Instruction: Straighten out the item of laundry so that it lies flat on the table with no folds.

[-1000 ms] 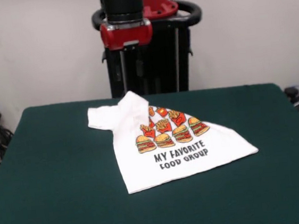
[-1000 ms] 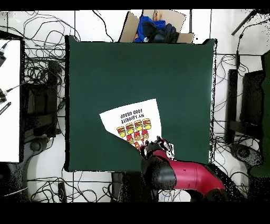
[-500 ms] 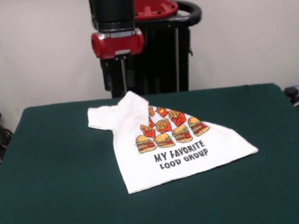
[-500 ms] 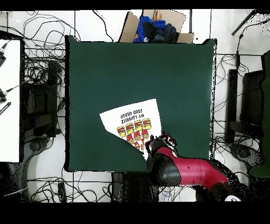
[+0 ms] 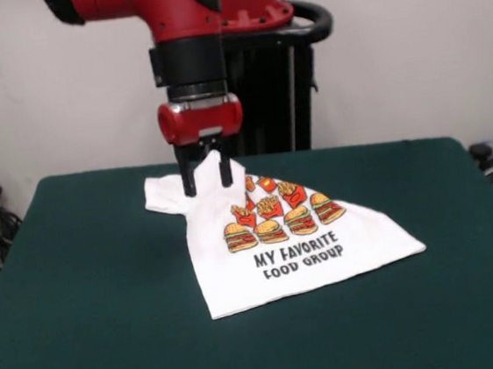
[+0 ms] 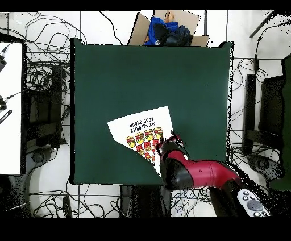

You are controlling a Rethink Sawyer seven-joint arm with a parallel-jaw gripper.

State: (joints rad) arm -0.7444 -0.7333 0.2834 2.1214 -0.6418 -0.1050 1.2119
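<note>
The item of laundry (image 5: pixel 297 241) is a white T-shirt printed with burgers, fries and "MY FAVORITE FOOD GROUP". It lies on the dark green table (image 5: pixel 85 325) with its upper part folded over and bunched into a raised peak at the far side. My gripper (image 5: pixel 206 182) hangs open above the shirt, its two black fingers (image 5: pixel 188 180) in the air in front of the raised cloth. In the overhead view the shirt (image 6: pixel 139 129) shows its printed half, and the red arm (image 6: pixel 187 170) covers its folded end near the table's (image 6: pixel 113 79) lower edge.
A cardboard box (image 6: pixel 167 28) holding blue and dark clothes sits past the table's top edge in the overhead view. Cables run over the floor all round. A white surface (image 6: pixel 10 108) stands at the left.
The arm has come down and moved a little further out over the table. The gripper, earlier higher over the shirt, now hangs in front of the shirt's raised fold. The shirt has not moved.
</note>
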